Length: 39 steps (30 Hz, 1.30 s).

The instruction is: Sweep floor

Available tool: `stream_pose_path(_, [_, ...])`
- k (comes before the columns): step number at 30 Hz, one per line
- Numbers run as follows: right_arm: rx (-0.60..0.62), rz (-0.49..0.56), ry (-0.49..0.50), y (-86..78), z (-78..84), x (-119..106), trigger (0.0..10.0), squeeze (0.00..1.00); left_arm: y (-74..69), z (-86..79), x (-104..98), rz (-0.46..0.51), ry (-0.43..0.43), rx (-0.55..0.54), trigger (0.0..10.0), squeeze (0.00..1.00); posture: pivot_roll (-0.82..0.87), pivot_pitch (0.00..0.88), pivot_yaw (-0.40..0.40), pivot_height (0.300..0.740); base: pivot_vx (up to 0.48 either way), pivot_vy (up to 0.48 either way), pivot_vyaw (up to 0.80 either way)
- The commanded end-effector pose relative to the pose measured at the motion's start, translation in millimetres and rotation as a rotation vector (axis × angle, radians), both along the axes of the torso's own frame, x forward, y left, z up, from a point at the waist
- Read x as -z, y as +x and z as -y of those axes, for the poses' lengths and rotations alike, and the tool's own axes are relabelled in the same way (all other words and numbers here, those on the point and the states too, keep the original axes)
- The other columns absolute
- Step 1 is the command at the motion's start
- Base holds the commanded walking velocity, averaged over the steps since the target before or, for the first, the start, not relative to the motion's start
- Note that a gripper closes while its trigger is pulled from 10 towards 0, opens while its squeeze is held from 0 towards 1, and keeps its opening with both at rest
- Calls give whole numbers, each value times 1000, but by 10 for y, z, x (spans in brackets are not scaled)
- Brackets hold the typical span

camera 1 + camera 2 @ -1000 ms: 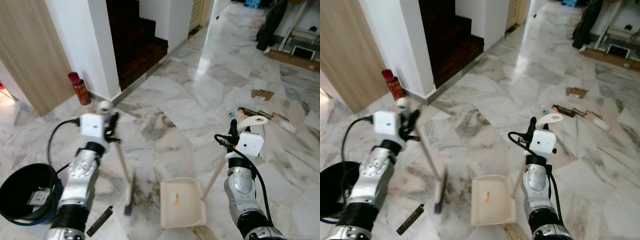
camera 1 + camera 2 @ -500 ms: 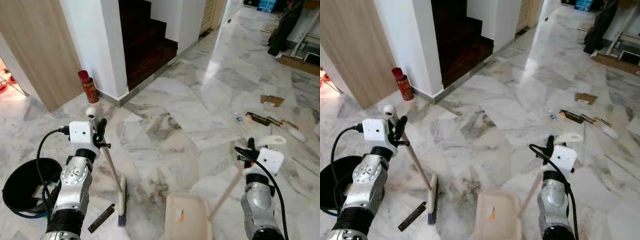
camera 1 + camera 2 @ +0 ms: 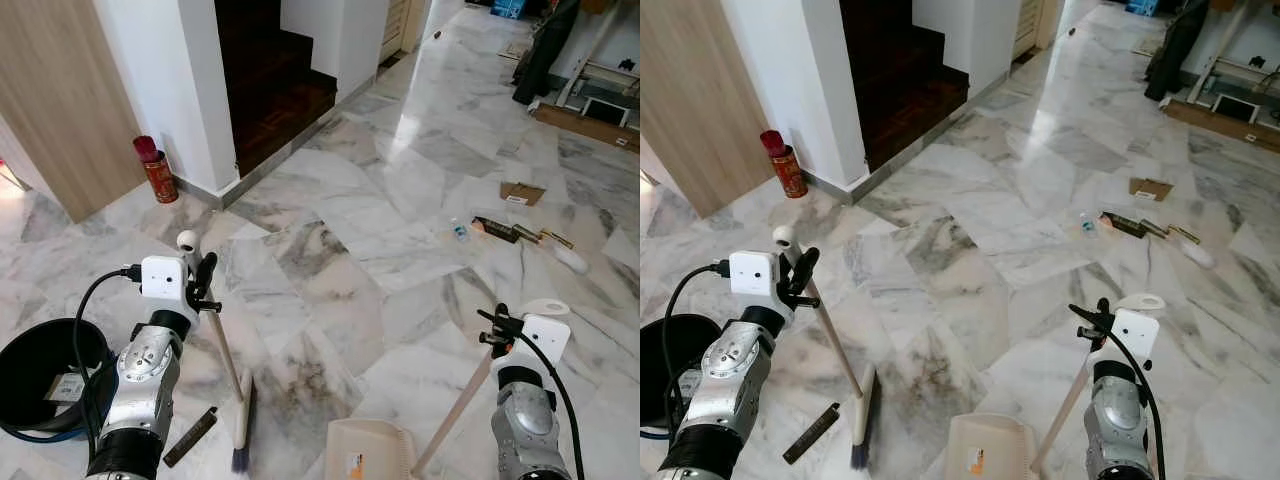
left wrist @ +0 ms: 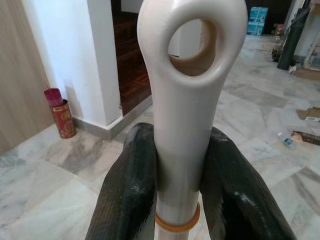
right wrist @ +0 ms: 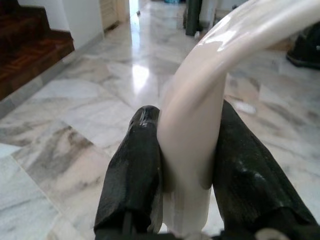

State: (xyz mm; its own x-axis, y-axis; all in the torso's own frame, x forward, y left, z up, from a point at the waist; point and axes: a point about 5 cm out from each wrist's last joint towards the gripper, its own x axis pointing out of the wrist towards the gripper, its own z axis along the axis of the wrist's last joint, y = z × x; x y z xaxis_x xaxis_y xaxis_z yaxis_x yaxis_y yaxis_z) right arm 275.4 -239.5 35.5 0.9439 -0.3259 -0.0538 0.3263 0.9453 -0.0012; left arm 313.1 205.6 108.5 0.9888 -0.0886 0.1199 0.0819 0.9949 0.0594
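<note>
My left gripper is shut on the top of a cream broom handle, just under its hanging loop. The broom stick slants down to the brush head, which rests on the marble floor. On the right, my right gripper is shut on the curved top of the dustpan handle. That handle runs down to the cream dustpan at the picture's lower edge, with a small orange scrap in it. A dark flat strip lies left of the brush.
A black bucket stands by my left arm. A red can sits at the white wall's corner, beside dark wooden stairs. Cardboard, a small bottle and other litter lie on the floor at the far right.
The view swayed right, then back left. Broom head and dustpan now sit lower in the picture, closer to me. Both grips are unchanged.
</note>
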Motion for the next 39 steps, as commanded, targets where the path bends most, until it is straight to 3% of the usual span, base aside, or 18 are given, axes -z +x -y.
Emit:
stream_pose_path(1, [-6, 75, -12, 14, -20, -87, 10000, 0, -15, -43, -4, 10, 8, -2, 10000, 0, 172, 102, -74, 740, 0, 0, 0])
stream_pose_path(9, [-14, 194, -34, 37, -88, -232, 10000, 0, -31, -19, -17, 17, 10, 17, 10000, 0, 176, 109, -74, 740, 0, 0, 0])
stream_pose_path(18, [-43, 183, -28, 11, -196, -158, 10000, 0, -62, 11, 2, 20, 22, 35, 10000, 0, 184, 119, -77, 740, 0, 0, 0])
stream_pose_path(39, [-59, 209, -10, 35, -216, -199, 10000, 0, -90, 31, 7, 22, 2, 30, 10000, 0, 184, 141, -84, 740, 0, 0, 0])
